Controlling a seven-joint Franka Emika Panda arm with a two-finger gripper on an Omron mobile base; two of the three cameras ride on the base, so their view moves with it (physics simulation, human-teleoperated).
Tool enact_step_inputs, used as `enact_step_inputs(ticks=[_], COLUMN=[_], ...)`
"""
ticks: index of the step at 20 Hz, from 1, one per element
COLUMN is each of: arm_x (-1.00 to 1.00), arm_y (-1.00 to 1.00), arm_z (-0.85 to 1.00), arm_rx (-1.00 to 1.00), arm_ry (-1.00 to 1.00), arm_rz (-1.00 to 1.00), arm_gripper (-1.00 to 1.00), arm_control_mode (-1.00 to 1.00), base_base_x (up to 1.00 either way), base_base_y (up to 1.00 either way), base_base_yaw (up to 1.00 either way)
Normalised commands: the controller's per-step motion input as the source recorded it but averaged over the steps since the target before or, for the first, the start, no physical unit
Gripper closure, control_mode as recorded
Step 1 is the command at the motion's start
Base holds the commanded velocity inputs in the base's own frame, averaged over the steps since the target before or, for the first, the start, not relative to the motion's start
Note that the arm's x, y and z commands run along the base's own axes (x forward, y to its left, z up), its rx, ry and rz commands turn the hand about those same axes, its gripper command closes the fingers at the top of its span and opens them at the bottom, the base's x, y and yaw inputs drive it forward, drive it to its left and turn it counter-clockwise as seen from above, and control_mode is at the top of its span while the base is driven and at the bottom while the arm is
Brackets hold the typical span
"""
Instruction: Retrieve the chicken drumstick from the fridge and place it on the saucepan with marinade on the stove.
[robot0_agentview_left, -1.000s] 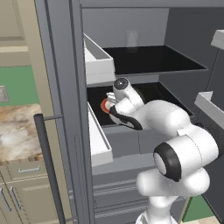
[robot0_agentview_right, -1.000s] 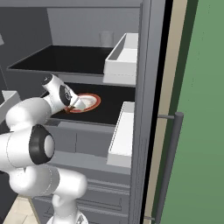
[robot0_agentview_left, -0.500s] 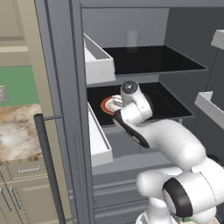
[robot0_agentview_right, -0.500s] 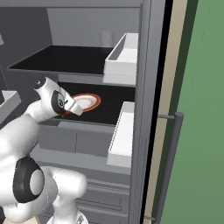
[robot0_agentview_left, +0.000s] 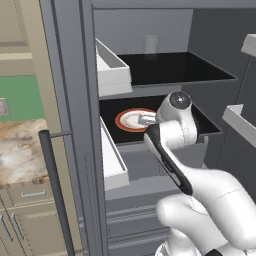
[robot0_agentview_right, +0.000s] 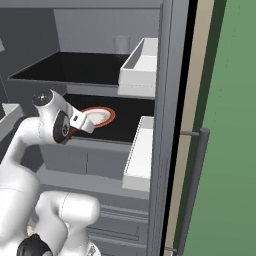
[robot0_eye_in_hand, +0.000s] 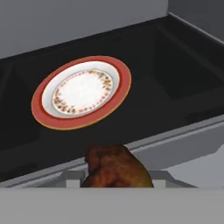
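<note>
chicken drumstick (robot0_eye_in_hand: 116, 168), lumpy, glossy brown-red

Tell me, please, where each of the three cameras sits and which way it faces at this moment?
Left base view: behind the arm to its left, facing the open fridge; the white arm rises at lower right toward the plate.
Right base view: behind to its right, facing the same shelves; the arm rises at lower left.
Hand view: on the hand, looking along the gripper at the plate, the chicken drumstick at the bottom.
All three views share the red-rimmed plate on the dark shelf.
</note>
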Motion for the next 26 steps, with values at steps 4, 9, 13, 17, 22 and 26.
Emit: enact_step_inputs(ticks=[4,9,13,17,22,26], arm_x=[-0.96,-1.0,-1.0,-1.0,-1.0,-0.8], arm_y=[0.0,0.0,0.0,0.0,0.0,0.0], arm_z=[0.48,0.6,0.46,0.38,0.34,0.14], arm_rx=[0.0,0.0,0.01,0.03,0.04,0.01], arm_ry=[-0.01,-0.05,-0.06,-0.05,-0.02,-0.01], arm_rz=[0.35,0.28,0.2,0.13,0.11,0.06], arm_gripper=[1.0,1.0,1.0,1.0,1.0,1.0], arm_control_mode=[-1.0,-1.0,-1.0,-1.0,-1.0,-1.0], base_base_x=[0.0,0.0,0.0,0.0,0.0,0.0], base_base_y=[0.0,0.0,0.0,0.0,0.0,0.0], base_base_yaw=[0.0,0.0,0.0,0.0,0.0,0.0])
